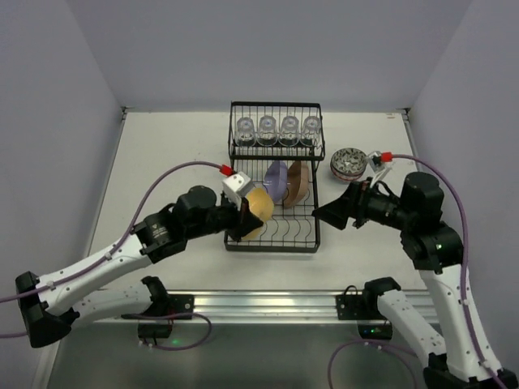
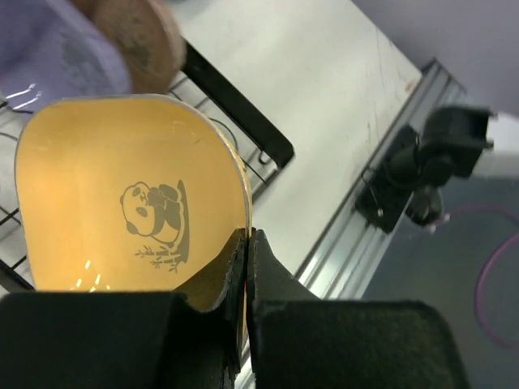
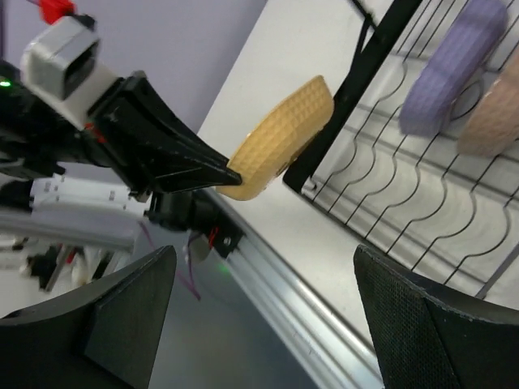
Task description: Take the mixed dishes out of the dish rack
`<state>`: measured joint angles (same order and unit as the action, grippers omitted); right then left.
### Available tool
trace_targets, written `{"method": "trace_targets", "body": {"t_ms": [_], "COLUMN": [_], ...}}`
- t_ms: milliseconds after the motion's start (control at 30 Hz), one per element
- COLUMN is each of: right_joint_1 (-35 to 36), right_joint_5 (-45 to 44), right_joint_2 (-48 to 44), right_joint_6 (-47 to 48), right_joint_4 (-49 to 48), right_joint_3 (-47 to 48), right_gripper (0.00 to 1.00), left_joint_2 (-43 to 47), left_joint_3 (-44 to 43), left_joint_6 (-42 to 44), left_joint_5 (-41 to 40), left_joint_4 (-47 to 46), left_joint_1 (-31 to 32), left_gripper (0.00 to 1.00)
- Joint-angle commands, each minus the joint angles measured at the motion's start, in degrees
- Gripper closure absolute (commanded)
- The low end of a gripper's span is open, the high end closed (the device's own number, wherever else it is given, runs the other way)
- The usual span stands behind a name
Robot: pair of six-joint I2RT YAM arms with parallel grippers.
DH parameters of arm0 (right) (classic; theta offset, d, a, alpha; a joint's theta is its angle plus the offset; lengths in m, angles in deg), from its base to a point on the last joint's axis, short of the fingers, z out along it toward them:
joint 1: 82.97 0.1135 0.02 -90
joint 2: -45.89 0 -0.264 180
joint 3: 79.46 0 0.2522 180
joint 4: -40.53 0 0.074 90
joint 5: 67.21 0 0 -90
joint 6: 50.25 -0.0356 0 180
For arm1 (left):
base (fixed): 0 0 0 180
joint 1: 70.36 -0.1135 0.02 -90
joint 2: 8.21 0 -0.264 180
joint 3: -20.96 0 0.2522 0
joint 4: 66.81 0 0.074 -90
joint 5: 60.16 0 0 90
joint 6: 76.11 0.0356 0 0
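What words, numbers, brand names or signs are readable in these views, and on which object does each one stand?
No words, numbers or brand names can be read in any view.
The clearest mark is a picture, not text: a panda with bamboo, printed on the yellow plate.
The patterned bowl beside the dish rack is too small to show whether it carries any writing.

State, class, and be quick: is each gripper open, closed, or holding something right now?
Left gripper: closed on the rim of the yellow plate.
Right gripper: open, holding nothing.
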<state>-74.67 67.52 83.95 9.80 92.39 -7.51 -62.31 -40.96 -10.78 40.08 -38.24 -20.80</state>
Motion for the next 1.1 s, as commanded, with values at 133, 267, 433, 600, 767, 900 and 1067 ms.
{"method": "trace_targets", "body": {"t_ms": [133, 267, 433, 600, 767, 900, 1067], "right_joint_1": [16.8, 25.7, 32.8, 40.0, 41.5, 41.6, 41.5], "right_joint_5": [-16.9, -23.5, -29.0, -34.7, -36.3, -36.3, -37.3], "right_joint_2": [7.0, 11.1, 14.8, 19.8, 22.6, 22.1, 22.0], "right_joint_6": [0.9, 1.6, 0.3, -0.5, -0.5, -1.0, -1.5], "right_joint_4": [6.7, 10.6, 10.1, 9.4, 8.0, 7.0, 6.6], "right_joint_3": [4.9, 3.9, 0.1, -1.1, -2.3, -2.4, -2.6], "right_gripper": [0.11, 0.14, 0.19, 0.32, 0.56, 0.77, 1.0], "left_joint_2": [-4.2, -10.1, -13.5, -17.5, -19.7, -19.2, -18.1], "left_joint_3": [-10.6, -12.7, -13.4, -15.3, -15.9, -14.9, -12.8], "left_joint_6": [13.7, 17.5, 24.2, 28.2, 29.1, 29.1, 29.2], "left_joint_5": [-25.6, -34.0, -42.1, -40.0, -39.6, -40.2, -42.0], "left_joint_4": [21.4, 24.0, 21.1, 18.9, 18.4, 17.1, 15.5], "left_joint_1": [21.5, 32.9, 47.0, 48.3, 48.5, 48.4, 48.4], "left_gripper": [1.0, 1.0, 1.0, 1.0, 1.0, 1.0, 1.0]}}
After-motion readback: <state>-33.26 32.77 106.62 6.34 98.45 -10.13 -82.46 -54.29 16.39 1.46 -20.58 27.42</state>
